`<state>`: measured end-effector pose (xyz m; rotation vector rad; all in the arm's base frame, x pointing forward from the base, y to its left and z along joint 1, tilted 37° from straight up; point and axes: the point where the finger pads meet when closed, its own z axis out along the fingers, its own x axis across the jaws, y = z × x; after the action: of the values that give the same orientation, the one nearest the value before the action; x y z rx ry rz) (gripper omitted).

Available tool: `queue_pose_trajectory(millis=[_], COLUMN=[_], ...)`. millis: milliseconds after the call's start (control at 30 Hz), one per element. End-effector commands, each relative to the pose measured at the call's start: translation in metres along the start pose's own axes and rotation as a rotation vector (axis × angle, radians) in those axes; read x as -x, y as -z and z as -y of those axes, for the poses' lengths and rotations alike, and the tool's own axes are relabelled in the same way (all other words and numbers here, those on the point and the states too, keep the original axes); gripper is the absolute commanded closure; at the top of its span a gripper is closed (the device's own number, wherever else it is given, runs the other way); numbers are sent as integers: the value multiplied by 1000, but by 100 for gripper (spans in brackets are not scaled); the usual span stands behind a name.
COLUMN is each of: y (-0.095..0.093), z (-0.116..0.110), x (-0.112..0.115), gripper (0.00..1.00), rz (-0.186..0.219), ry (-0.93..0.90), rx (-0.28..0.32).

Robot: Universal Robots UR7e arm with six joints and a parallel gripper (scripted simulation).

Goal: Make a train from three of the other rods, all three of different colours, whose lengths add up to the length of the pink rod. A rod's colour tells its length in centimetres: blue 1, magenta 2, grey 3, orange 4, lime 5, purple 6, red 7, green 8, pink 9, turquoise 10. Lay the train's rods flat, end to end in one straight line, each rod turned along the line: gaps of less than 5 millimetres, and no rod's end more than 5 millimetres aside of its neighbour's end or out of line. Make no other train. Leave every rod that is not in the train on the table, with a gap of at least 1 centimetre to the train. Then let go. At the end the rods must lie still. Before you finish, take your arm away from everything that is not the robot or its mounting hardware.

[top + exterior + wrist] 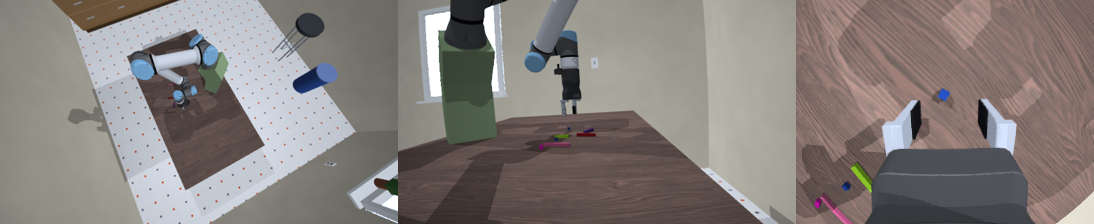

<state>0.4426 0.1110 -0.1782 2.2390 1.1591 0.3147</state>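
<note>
My gripper (569, 113) (949, 111) is open and empty, above the table. One blue rod (569, 128) (943, 94) lies alone on the table, ahead of the fingertips in the wrist view. A second blue rod (556, 139) (846, 186) lies near the lime rod (562, 136) (862, 177). The pink rod (171, 84) (557, 144) (837, 209) lies with the magenta rod (541, 147) (817, 203) close by one end. The red rod (171, 98) (586, 135) and the slanted purple rod (174, 104) (589, 130) lie apart from each other, outside the wrist view.
The wooden table (221, 141) (622, 185) carries a green block-shaped pedestal (212, 80) (469, 118) under the arm's base. The arm's shadows fall across the table. A black stool (310, 25) and a blue cylinder (315, 77) stand off the table.
</note>
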Motion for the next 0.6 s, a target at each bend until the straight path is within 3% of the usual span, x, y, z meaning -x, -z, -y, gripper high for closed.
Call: queue_pose_trajectory(millis=[0, 300, 567], y=[1, 4, 5], z=[1, 3, 3], x=[2, 5, 7], gripper=[0, 0, 0], rz=[-1, -1, -1], ry=[-145, -400, -493], rx=[1, 1, 1])
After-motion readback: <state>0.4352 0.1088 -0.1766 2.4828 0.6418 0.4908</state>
